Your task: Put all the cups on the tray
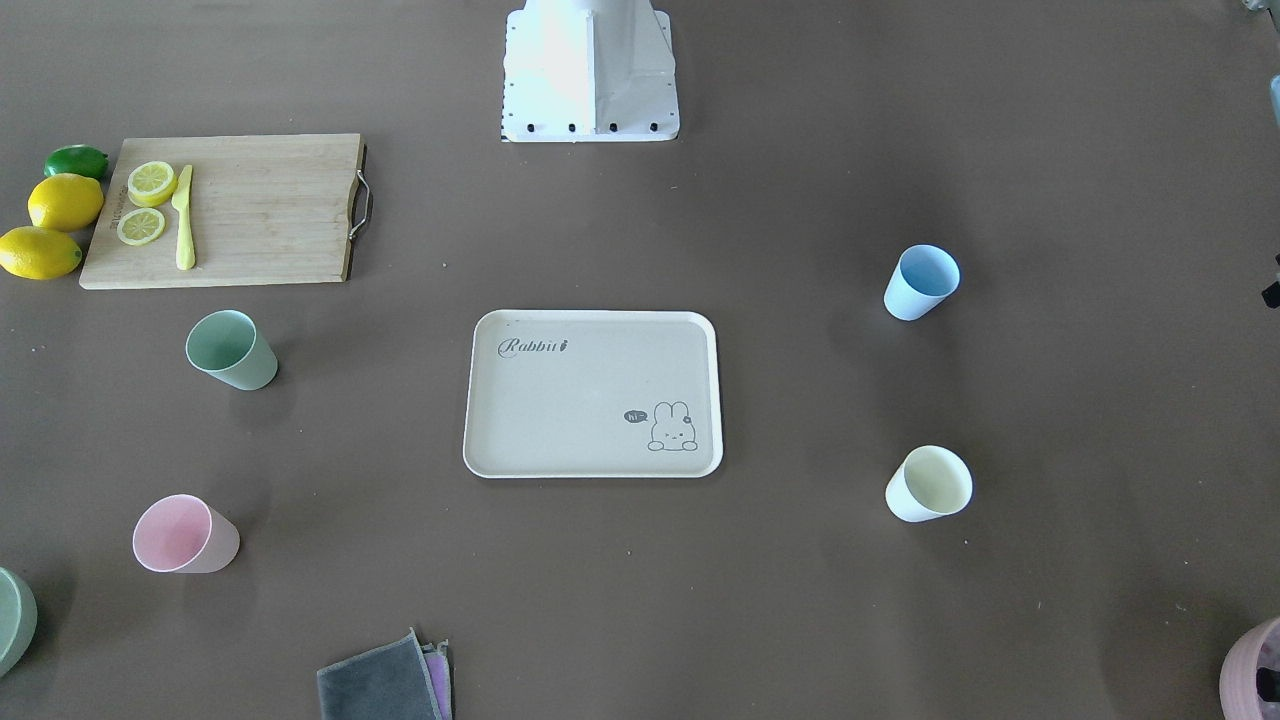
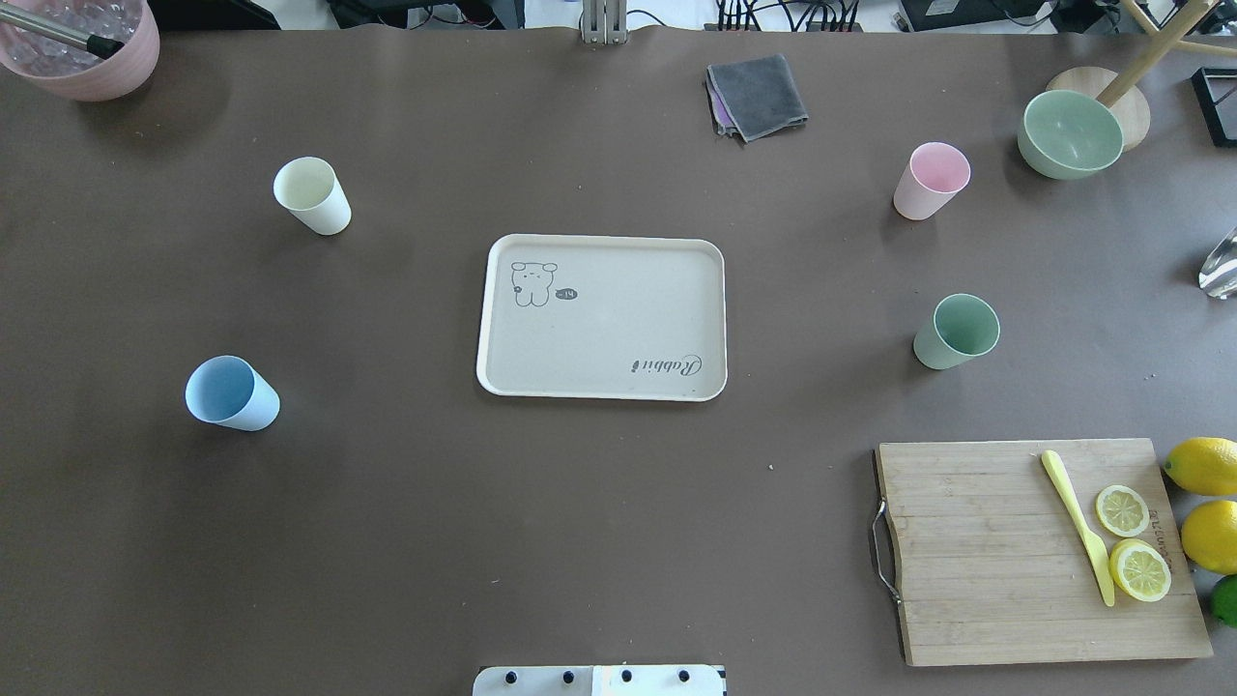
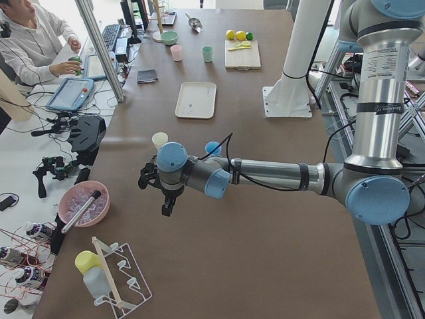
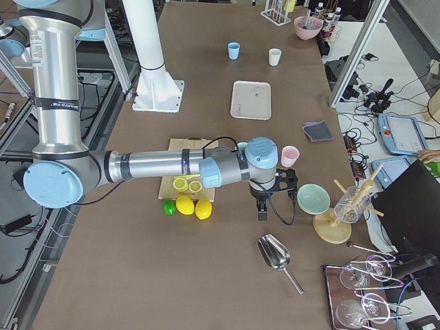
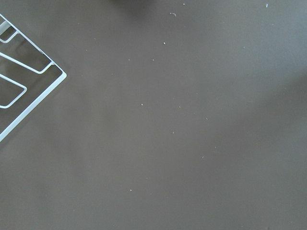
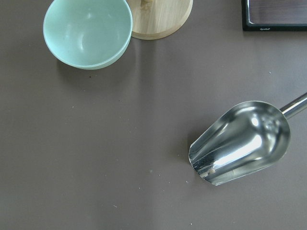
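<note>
The beige tray [image 2: 618, 319] lies in the middle of the table with nothing on it. All the cups stand upright on the table around it. The cream cup [image 2: 311, 196] and the blue cup [image 2: 230, 393] are on its left. The pink cup [image 2: 930, 181] and the sage green cup [image 2: 955, 333] are on its right. My left gripper [image 3: 156, 193] hangs beyond the table's left end cups, and it is open. My right gripper [image 4: 265, 203] hangs near the pink cup [image 4: 289, 156], and it is open too. Neither wrist view shows fingers.
A wooden cutting board [image 2: 976, 551] with lemon slices and a yellow knife sits front right, with lemons [image 2: 1203, 466] beside it. A green bowl [image 2: 1068, 133], a grey cloth [image 2: 759, 95] and a mauve pot [image 2: 87, 48] stand along the far edge. A metal scoop [image 6: 240, 143] lies under the right wrist.
</note>
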Controlling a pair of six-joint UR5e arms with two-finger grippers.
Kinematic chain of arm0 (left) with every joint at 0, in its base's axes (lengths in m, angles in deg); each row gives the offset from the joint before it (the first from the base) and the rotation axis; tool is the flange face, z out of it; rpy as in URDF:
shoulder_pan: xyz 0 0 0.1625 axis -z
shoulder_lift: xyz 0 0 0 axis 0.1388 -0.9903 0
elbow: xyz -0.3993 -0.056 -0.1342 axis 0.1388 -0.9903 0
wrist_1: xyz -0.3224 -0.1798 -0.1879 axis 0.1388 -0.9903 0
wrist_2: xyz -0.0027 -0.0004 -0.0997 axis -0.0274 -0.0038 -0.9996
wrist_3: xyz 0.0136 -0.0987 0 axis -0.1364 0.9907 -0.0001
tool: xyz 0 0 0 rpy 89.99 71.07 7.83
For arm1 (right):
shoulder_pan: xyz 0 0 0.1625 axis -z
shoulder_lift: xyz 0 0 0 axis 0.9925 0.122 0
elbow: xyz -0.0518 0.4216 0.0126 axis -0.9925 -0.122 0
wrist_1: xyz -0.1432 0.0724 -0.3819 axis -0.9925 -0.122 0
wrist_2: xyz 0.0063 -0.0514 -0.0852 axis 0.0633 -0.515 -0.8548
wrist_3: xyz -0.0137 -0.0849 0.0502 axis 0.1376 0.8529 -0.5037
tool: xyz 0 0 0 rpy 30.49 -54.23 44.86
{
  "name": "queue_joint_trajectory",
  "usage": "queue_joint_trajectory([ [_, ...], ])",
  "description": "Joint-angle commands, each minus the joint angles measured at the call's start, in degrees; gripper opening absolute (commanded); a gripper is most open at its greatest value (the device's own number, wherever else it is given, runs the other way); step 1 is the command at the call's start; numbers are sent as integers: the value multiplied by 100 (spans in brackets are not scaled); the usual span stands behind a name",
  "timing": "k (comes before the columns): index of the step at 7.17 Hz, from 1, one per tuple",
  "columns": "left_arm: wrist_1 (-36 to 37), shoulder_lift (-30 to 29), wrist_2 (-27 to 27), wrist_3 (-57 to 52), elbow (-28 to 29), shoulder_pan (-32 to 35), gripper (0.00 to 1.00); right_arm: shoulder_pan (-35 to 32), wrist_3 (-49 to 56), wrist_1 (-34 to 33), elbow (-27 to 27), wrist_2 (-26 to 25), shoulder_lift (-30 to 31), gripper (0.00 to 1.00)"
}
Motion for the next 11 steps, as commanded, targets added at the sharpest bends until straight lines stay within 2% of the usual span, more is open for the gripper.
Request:
queue_joint_trajectory([
  [1, 8, -34, 6, 3, 13, -7, 98, 8, 18, 46, 9, -2, 21, 100],
  [6, -71, 98, -47, 38, -224, -24, 98, 8, 0, 73, -52, 24, 12, 100],
  [8, -36, 107, -240, 143, -250, -24, 98, 17, 53, 82, -87, 68, 108, 100],
  [11, -45, 107, -188, 319, -277, -33, 98, 52, 203, 554, -149, 559, 197, 100],
])
